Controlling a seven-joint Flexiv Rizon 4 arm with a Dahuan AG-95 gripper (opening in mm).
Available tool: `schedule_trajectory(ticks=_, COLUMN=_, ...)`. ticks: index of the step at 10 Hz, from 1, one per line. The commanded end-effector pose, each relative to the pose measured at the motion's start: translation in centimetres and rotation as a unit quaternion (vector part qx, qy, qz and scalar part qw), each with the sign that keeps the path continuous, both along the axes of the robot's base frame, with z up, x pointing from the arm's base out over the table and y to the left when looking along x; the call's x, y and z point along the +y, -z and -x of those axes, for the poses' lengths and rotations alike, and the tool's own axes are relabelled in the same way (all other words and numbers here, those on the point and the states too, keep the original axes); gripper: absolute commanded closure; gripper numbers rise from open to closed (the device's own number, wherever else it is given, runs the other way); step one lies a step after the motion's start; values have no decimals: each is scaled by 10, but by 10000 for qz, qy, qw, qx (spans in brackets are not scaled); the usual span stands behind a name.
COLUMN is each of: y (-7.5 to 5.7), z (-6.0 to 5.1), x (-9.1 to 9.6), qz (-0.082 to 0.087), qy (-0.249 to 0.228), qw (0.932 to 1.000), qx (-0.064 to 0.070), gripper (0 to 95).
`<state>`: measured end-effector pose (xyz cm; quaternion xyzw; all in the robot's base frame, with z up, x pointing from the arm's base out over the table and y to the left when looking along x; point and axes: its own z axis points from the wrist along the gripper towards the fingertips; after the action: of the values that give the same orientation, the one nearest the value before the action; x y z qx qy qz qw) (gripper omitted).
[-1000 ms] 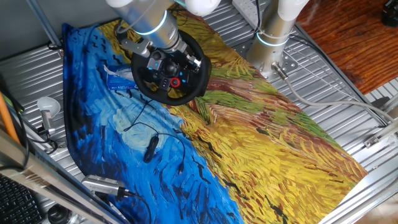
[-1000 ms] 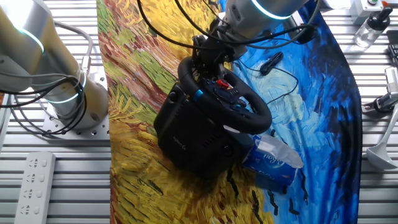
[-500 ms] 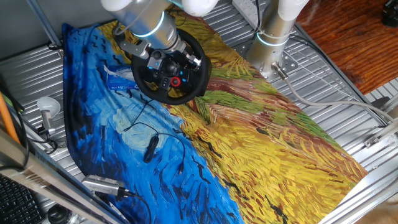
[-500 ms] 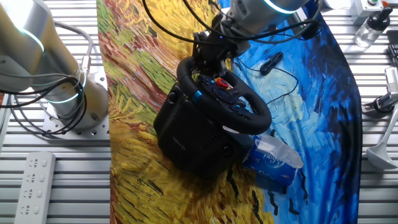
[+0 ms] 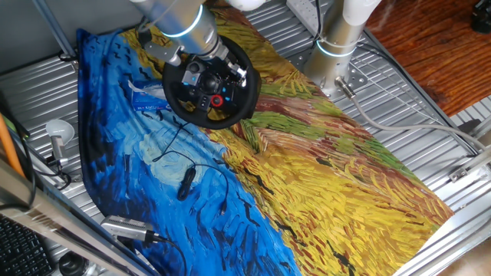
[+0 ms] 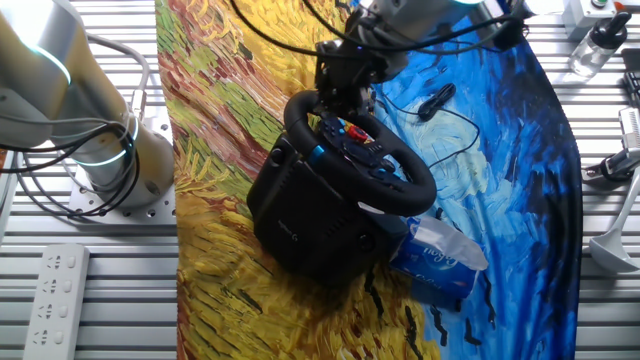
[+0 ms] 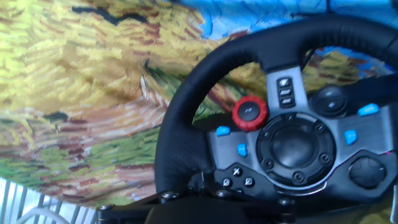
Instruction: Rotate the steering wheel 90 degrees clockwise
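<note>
A: One arm over the cloth, its gripper [image 6: 340, 85] at the upper rim of the steering wheel [image 6: 360, 150]. Finger state?

B: Cannot tell. In both fixed views the fingers merge with the black rim and cables; the hand view shows only part of the black gripper at the bottom edge, in front of the wheel.

A: Where is the wheel relative to the gripper?

B: Directly below and in front of it. In the hand view the rim [image 7: 186, 118] arcs across the frame, the hub [image 7: 292, 146] sits right of centre, and the red knob [image 7: 249, 113] lies on the hub's upper left, with small bluish buttons around it. Contact between gripper and rim is not resolvable.

A: Support?

B: The wheel is tilted on its black base [image 6: 305, 225], which stands on the painted cloth [image 5: 322, 192].

A: Anything else near the gripper?

B: A blue tissue pack [image 6: 435, 260] lies just beside the base, on the far side from the gripper. A small black cabled device [image 5: 185, 182] lies well apart on the blue part of the cloth.
</note>
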<state>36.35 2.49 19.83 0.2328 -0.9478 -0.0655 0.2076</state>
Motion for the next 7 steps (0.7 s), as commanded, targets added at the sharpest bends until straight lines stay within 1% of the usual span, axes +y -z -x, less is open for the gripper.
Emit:
schedule_trajectory(ticks=1, y=9, z=-4, x=-4, qz=-17, qy=-87, qw=9998, qx=-189, gripper=950)
schedule_trajectory(ticks=3, y=13, z=-6, x=-6, qz=7, qy=-134, qw=9997, qx=-225, gripper=950)
schedule_trajectory(ticks=4, y=13, z=-6, x=-6, qz=47, qy=-170, qw=9996, qx=-222, gripper=950)
schedule_trajectory(ticks=6, y=8, z=-5, x=-8, qz=75, qy=-233, qw=9995, qx=-179, gripper=950)
schedule_trajectory(ticks=7, y=1, z=-3, x=-11, qz=83, qy=-286, qw=9995, qx=-104, gripper=950)
